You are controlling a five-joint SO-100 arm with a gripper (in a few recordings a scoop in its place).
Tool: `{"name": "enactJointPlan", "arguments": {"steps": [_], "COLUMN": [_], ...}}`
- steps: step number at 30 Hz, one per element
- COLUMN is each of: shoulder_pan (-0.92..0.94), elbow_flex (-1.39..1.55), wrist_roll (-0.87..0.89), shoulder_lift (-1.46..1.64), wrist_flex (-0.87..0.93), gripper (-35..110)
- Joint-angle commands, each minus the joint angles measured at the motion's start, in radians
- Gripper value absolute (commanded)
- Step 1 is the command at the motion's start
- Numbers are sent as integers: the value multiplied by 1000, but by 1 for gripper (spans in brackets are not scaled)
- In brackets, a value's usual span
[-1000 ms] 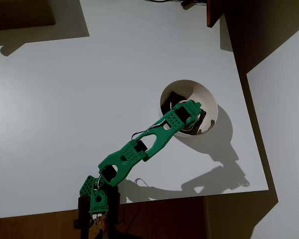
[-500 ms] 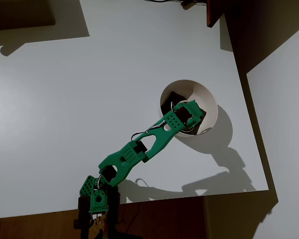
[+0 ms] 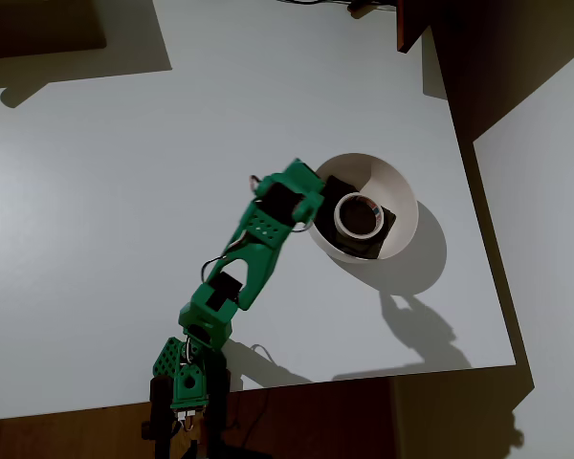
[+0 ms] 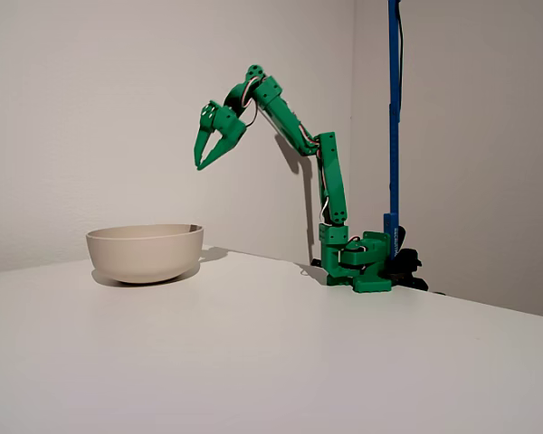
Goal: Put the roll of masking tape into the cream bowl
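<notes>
tape roll [image 3: 359, 214] flat in cream bowl [image 4: 145, 250], below tool | tool [image 4: 202, 161] released, empty | retract w/o dipping twd rim

Plain room: bare white table [image 4: 253, 362] against blank walls [image 4: 90, 108].

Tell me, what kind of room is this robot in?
Probably a hobby or test corner in a plain room, not a kitchen. A small green arm is mounted at the edge of a bare white table, beside a blue pole, against blank walls. Its tool hangs above a cream bowl.
</notes>
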Motion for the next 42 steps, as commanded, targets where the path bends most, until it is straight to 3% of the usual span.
{"name": "enactJointPlan", "arguments": {"steps": [1,9,15,32,42], "shoulder_pan": [-120,-437,-584,-618,-670], "elbow_flex": [103,735,1043,1841,2054], "wrist_roll": [-9,-74,-100,-189,-195], "shoulder_lift": [247,810,1017,1525,1812], "wrist_flex": [67,-95,-123,-431,-388], "gripper": [-8,-8,-8,-8,-8]}}
